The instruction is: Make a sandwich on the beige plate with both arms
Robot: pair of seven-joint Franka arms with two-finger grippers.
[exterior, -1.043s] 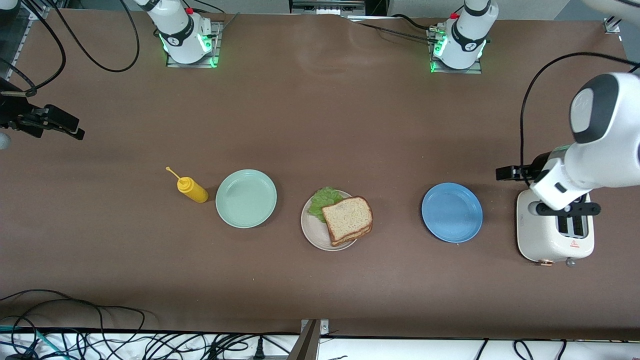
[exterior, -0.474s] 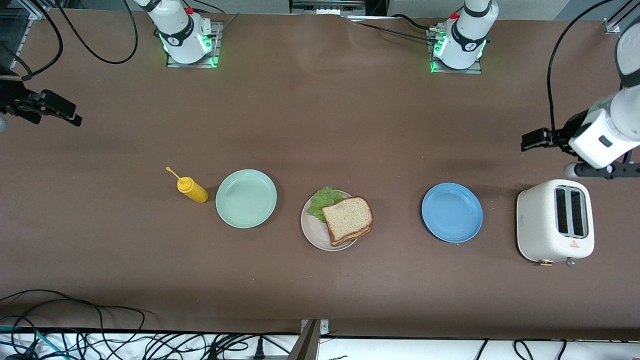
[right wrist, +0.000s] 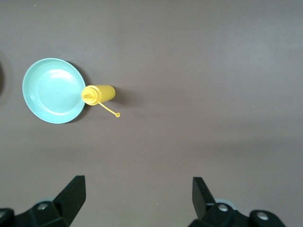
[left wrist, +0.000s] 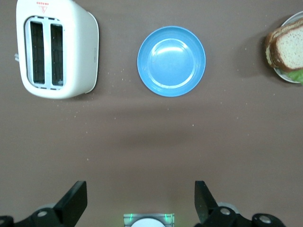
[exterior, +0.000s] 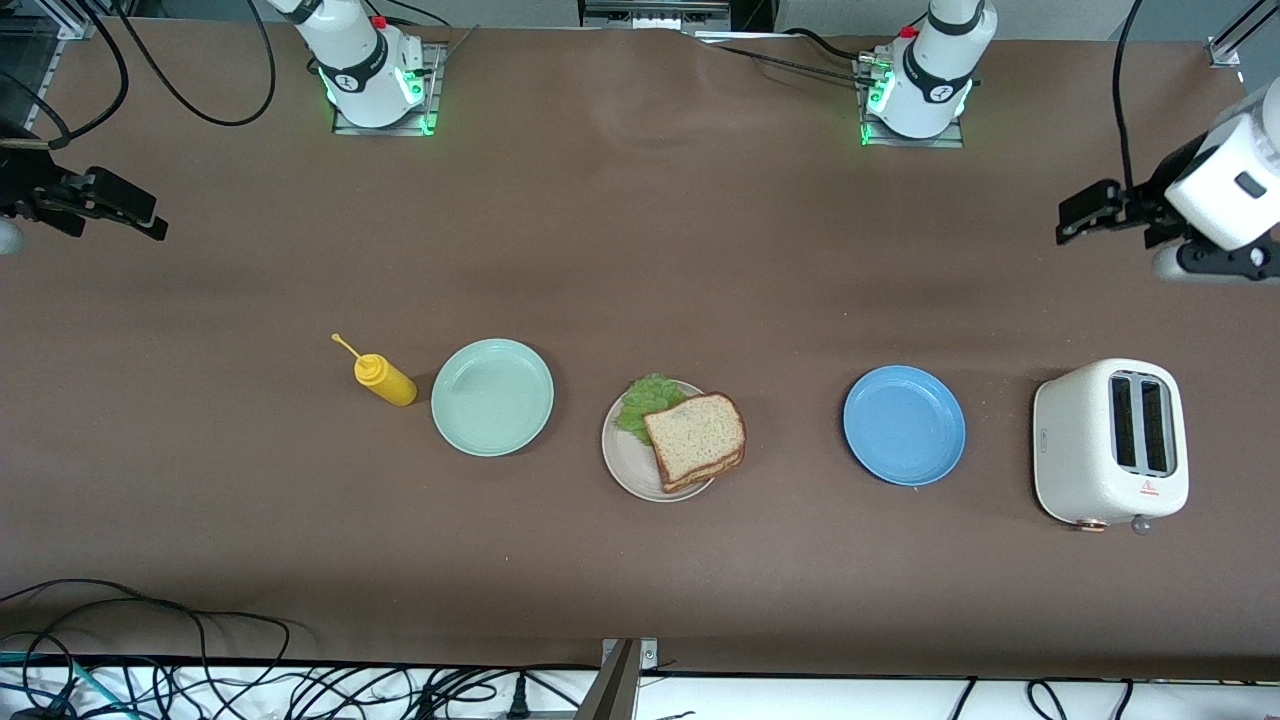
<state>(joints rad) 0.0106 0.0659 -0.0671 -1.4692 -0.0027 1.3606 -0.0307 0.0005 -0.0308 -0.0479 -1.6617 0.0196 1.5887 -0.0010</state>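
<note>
Item: stacked sandwich of tan wholemeal slices over ruffled green lettuce, on the round beige plate, between the mint green plate and the blue plate. Likely light, soft, crushable, prone to sliding; best taken by opposite crusts. Left gripper over bare table at its end, fingers apart, empty. Right gripper likewise.

- The sandwich and beige plate are cut by the left wrist view's edge.
- The top slice hides most of the lettuce.
- The toaster's red label is too small to read.

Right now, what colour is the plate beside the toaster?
Blue. The plate beside the toaster shows best in the left wrist view.
</note>
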